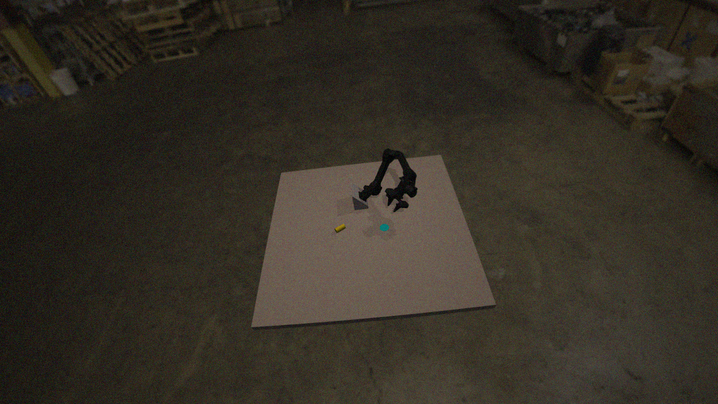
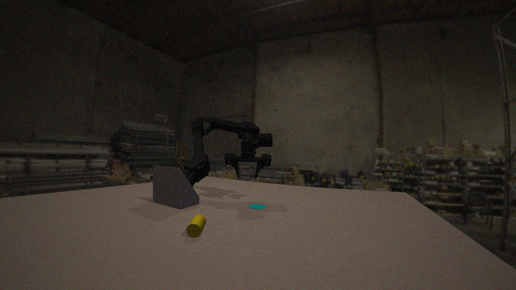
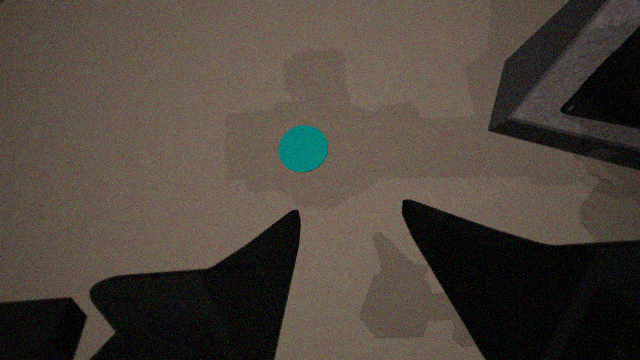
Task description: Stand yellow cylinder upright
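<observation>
The yellow tall cylinder [image 1: 339, 228] [image 2: 196, 226] lies on its side on the table top, left of the cyan circle in the top and exterior views; it is not in the wrist view. The cyan circle [image 1: 384, 227] [image 2: 257, 206] [image 3: 303, 149] is flat on the table with nothing on it. My gripper [image 1: 390, 208] [image 2: 247, 178] [image 3: 349, 211] is open and empty. It points down and hangs well above the table, behind the circle in the exterior view. In the wrist view the circle shows just beyond the left fingertip.
A grey wedge-shaped block [image 1: 359, 203] [image 2: 173, 187] [image 3: 530, 75] stands beside the arm's base, behind the cylinder in the exterior view. The pale square table top [image 1: 371, 281] [image 2: 306, 248] ends in straight edges above a dark warehouse floor.
</observation>
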Controlling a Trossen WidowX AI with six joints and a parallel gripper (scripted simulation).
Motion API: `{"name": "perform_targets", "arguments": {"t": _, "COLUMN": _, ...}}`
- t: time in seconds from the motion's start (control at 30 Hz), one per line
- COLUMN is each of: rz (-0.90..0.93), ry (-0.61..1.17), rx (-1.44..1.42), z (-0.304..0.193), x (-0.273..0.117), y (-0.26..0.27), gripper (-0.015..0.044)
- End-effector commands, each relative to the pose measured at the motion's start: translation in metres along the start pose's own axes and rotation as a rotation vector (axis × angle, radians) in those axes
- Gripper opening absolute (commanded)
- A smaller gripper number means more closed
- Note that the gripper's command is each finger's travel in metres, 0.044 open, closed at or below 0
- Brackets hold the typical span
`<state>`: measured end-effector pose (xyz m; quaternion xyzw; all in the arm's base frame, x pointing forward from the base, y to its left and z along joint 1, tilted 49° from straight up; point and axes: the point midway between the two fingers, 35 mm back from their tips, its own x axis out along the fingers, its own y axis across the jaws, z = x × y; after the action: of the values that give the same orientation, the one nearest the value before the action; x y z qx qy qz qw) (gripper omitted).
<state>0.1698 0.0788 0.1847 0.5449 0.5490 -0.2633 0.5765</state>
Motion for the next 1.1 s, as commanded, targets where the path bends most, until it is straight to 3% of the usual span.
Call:
{"name": "perform_targets", "arguments": {"t": 0.0, "rz": -0.054, "ry": -0.001, "rx": -0.015, "z": 0.016, "x": 0.007, "y": 0.013, "gripper": 0.0309}}
{"name": "perform_targets", "arguments": {"t": 0.57, "rz": -0.229, "ry": 0.100, "rx": -0.054, "z": 0.114, "x": 0.046, "y": 0.043, "gripper": 0.0309}}
{"name": "perform_targets", "arguments": {"t": 1.07, "rz": -0.249, "ry": 0.292, "rx": -0.062, "z": 0.219, "x": 0.089, "y": 0.018, "gripper": 0.0309}}
